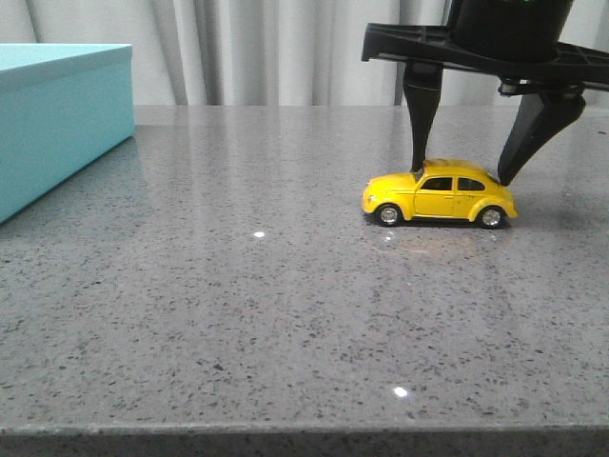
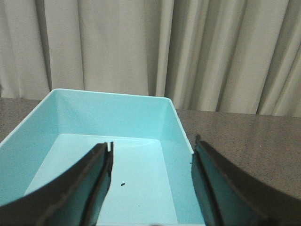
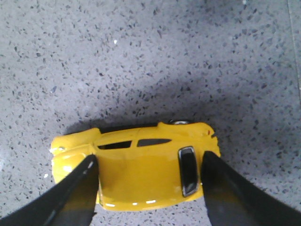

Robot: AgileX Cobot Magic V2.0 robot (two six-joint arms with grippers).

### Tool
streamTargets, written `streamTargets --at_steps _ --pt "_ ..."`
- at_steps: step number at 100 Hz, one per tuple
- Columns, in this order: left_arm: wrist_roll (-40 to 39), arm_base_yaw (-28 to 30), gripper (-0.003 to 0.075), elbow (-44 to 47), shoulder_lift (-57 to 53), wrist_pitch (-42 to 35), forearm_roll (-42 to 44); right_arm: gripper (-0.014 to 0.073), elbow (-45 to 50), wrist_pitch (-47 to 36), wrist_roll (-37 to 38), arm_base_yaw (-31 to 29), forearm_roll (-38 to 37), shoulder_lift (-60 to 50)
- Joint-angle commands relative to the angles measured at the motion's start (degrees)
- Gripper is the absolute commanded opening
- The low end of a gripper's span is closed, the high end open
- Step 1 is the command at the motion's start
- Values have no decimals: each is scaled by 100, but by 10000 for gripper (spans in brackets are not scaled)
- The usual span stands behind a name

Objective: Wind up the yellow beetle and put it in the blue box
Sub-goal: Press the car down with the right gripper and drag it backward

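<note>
Speckled grey stone makes up the table (image 1: 238, 314), with pale curtains (image 1: 247, 52) hanging behind it. On its right side the right gripper (image 1: 463, 171) reaches down over the yellow beetle (image 1: 440, 193), its two dark fingers (image 1: 422, 119) spread apart, one at the front of the roof and one at the rear; whether the tips touch the paint cannot be told. From the right wrist camera the jaws straddle the car's length without closing on it, the hood past one finger and the rear window (image 3: 186, 171) just inside the other. The beetle (image 3: 136, 165) stands on all its wheels, nose pointing toward the left arm's side. Well apart from it, at the table's far left, sits the blue box (image 1: 57, 119). The left gripper (image 2: 150, 176) hangs above that box's open interior (image 2: 136, 165), jaws parted and holding nothing.
</note>
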Motion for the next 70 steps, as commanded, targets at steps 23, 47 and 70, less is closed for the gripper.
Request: streamTargets --at_steps 23,47,70 --pt "-59 -50 374 -209 84 -413 -2 465 -92 220 1 -12 -546 -104" --pt "-59 -50 374 -209 84 -413 -2 465 -92 328 1 -28 -774 -104" --pt "-59 -50 374 -209 84 -413 -2 465 -79 576 -27 -38 -975 -104"
